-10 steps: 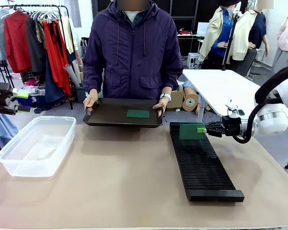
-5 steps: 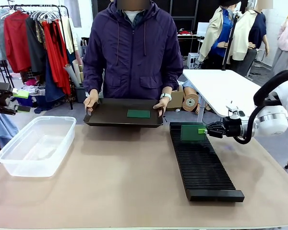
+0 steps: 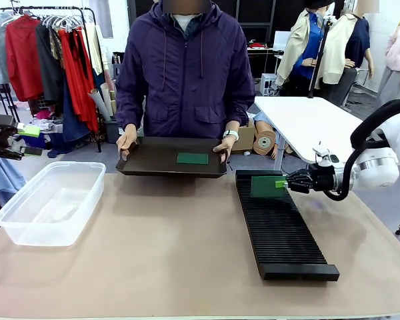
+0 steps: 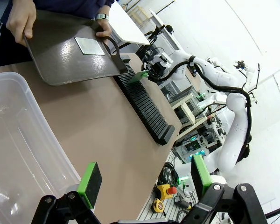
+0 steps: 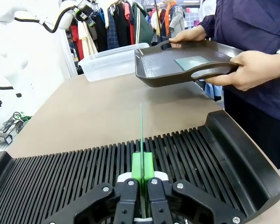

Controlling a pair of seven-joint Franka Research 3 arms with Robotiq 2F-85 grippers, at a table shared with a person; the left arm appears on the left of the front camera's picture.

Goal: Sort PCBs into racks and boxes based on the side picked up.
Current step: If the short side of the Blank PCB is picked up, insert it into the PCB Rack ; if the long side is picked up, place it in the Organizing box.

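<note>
Thin green rectangular circuit board (image 3: 268, 187) held upright at the far end of the long black ribbed rack (image 3: 280, 230) by the right gripper (image 3: 285, 181).
The circuit board stands on edge with its lower edge at the slots; whether it is seated in one cannot be told. The right gripper pinches its side edge between green pads. Just left of the rack's far end, a second green circuit board (image 3: 192, 159) lies flat on a shallow dark tray (image 3: 153, 160), which a person (image 3: 185, 67) holds by both handles. A clear plastic tub (image 3: 50, 200) sits well apart on the left of the brown table (image 3: 153, 267). The left gripper (image 4: 144, 179) hangs near the tub, fingers spread, gripping nothing.
</note>
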